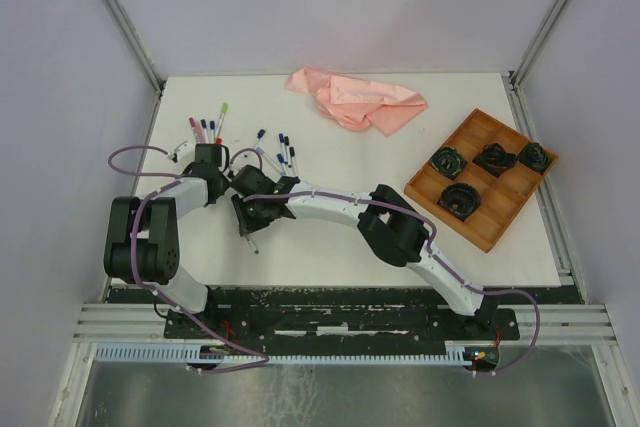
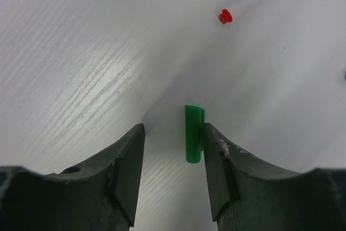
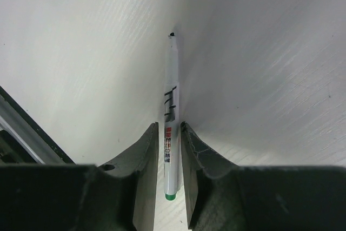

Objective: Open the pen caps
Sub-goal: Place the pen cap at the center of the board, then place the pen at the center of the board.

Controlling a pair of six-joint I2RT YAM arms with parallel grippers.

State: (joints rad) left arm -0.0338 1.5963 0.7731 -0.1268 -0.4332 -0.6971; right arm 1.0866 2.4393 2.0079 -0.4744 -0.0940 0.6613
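Observation:
A green pen cap (image 2: 193, 133) lies loose on the white table between the fingers of my left gripper (image 2: 174, 128). It rests against the right finger, with a wide gap to the left one. My left gripper (image 1: 208, 159) is open. An uncapped white pen (image 3: 171, 79) with a green end lies on the table between the fingers of my right gripper (image 3: 169, 124). They stand slightly apart from its barrel, so this gripper (image 1: 246, 230) is open. Several pens with coloured caps (image 1: 205, 129) lie at the back left.
Another pen with a red end (image 2: 225, 15) lies just ahead of the left gripper. More capped pens (image 1: 283, 150) lie beside both wrists. A pink cloth (image 1: 355, 99) sits at the back. A wooden tray (image 1: 480, 217) with black coiled items is at the right.

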